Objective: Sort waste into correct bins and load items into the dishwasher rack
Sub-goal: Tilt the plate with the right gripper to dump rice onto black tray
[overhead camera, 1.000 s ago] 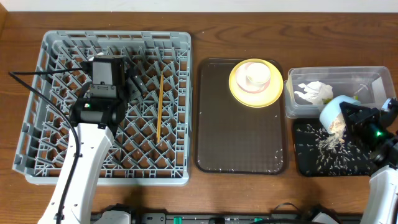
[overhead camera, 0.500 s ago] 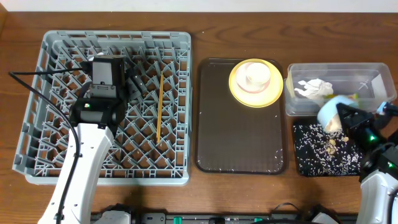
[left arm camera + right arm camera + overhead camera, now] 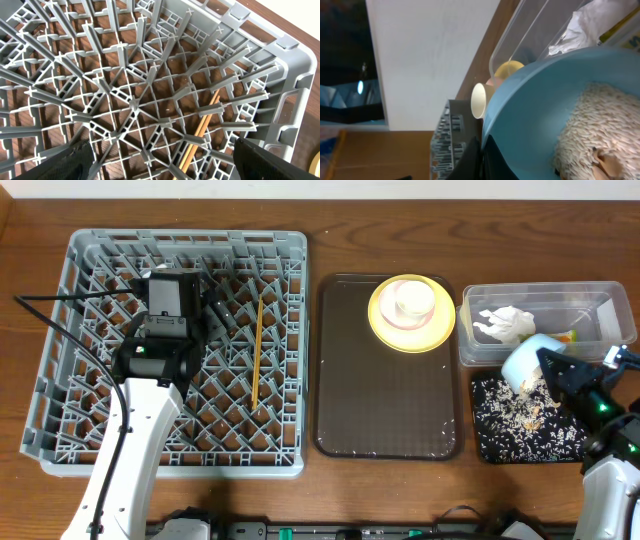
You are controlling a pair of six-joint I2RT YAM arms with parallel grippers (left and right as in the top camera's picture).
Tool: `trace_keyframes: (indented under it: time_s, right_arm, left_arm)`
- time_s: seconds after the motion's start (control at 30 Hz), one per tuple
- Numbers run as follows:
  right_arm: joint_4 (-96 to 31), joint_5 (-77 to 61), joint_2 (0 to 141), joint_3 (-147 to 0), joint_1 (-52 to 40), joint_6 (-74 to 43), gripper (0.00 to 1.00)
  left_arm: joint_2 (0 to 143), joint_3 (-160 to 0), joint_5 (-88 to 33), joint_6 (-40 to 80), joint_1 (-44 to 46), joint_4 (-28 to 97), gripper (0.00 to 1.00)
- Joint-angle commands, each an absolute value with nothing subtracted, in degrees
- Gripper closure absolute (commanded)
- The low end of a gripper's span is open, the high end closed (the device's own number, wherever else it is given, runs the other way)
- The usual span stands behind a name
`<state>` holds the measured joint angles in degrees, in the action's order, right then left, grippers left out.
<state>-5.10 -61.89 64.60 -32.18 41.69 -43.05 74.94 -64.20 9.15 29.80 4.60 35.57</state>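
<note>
My right gripper point(image 3: 553, 370) is shut on the rim of the light blue bowl point(image 3: 524, 362), holding it tipped above the black tray point(image 3: 500, 442). Rice-like scraps point(image 3: 530, 412) lie scattered on that tray, and more rice sticks inside the bowl point(image 3: 600, 130). The clear tub point(image 3: 600, 300) holds the white napkin point(image 3: 505, 323) and the yellow-green wrapper point(image 3: 568, 336). The yellow plate point(image 3: 385, 328) carries a cream bowl with a white cup point(image 3: 412, 298). My left gripper point(image 3: 213, 315) is open over the grey rack point(image 3: 90, 442), beside the chopsticks point(image 3: 257, 350), which also show in the left wrist view point(image 3: 200, 131).
The dark brown serving tray point(image 3: 388, 400) lies between the rack and the bins. A black cable point(image 3: 60, 330) runs over the rack's left side. A white wall and a pale cup point(image 3: 479, 100) show in the right wrist view.
The right gripper has tilted and shifted the blue bowl over the black tray; rice has fallen from it and spread across the tray. The left arm has not moved.
</note>
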Motion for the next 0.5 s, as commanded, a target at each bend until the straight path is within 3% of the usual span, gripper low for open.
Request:
trace_keyframes:
  time_s: [0.0, 0.33, 0.47]
  right_arm:
    - [-3.33, -69.71, 64.12, -32.56, 43.11, -48.25, 0.99]
    - [-2.76, -67.53, 64.14, -32.56, 43.11, -47.31, 0.99]
    - [1.8, -74.13, 64.07, -32.56, 43.07, -51.59, 0.99]
  left_arm:
    - [74.85, -64.73, 9.21, 29.69, 4.45, 35.53, 0.09]
    - [74.85, -64.73, 9.21, 29.69, 4.45, 35.53, 0.09]
    - [74.85, -64.73, 9.21, 29.69, 4.45, 35.53, 0.09]
